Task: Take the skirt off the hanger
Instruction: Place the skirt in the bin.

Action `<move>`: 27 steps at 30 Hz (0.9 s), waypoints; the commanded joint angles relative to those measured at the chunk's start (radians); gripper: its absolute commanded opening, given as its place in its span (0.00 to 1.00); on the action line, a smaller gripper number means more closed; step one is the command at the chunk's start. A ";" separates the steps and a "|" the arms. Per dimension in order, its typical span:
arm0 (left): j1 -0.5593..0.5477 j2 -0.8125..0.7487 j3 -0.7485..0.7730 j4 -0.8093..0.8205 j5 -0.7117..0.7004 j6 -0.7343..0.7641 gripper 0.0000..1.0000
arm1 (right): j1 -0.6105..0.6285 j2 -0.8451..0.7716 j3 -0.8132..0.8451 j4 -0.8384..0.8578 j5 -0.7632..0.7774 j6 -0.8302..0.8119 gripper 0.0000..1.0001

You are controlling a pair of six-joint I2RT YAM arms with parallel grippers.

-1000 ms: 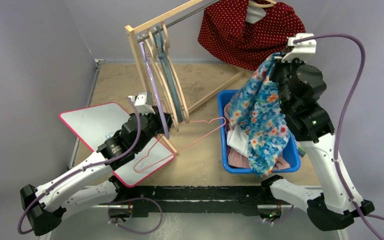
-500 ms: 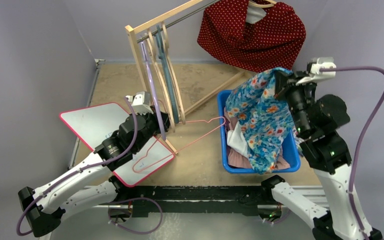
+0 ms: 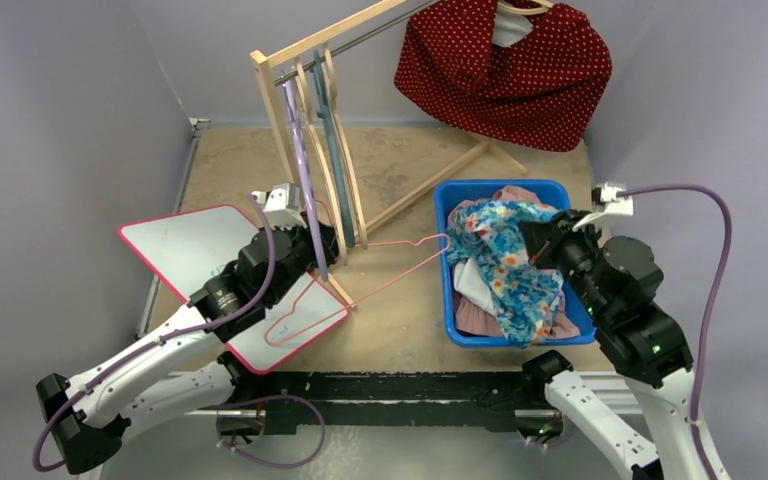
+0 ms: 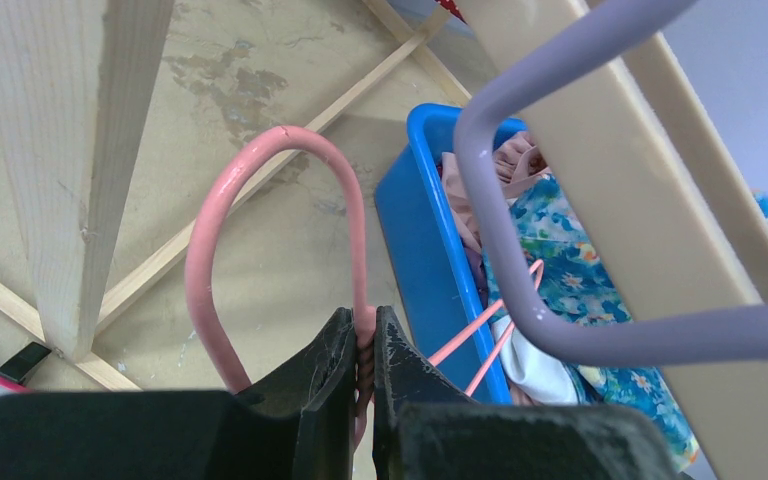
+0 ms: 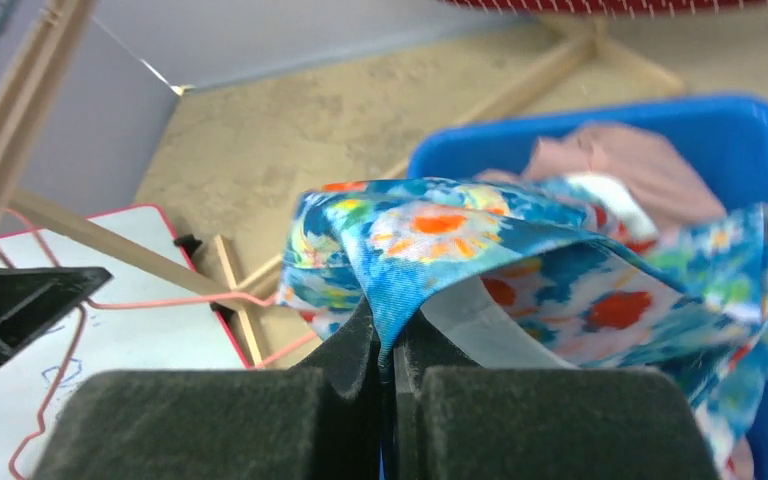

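Observation:
The skirt (image 3: 505,258), blue with a floral print, is bunched in the blue bin (image 3: 520,340) and free of the hanger. My right gripper (image 3: 538,243) is shut on a fold of the skirt (image 5: 440,235), well above the bin; in the right wrist view the cloth is pinched between the jaws of the right gripper (image 5: 392,325). The pink wire hanger (image 3: 360,290) is bare and reaches from the whiteboard to the bin's rim. My left gripper (image 4: 363,325) is shut on the neck of the pink hanger (image 4: 210,230) just below its hook, beside the rack's foot.
A wooden clothes rack (image 3: 280,110) with several empty hangers stands at centre back. A red dotted garment (image 3: 505,70) hangs at its far end. A red-edged whiteboard (image 3: 185,245) lies at the left. Other clothes (image 3: 480,300) fill the bin. A purple hanger (image 4: 560,320) crosses the left wrist view.
My right arm has come down from high above the bin, bringing the skirt down into it. The left arm and the pink hanger have stayed put.

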 commanded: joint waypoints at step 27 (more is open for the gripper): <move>0.003 0.001 0.046 0.039 0.018 -0.048 0.00 | -0.001 0.417 -0.459 0.215 0.325 0.564 0.04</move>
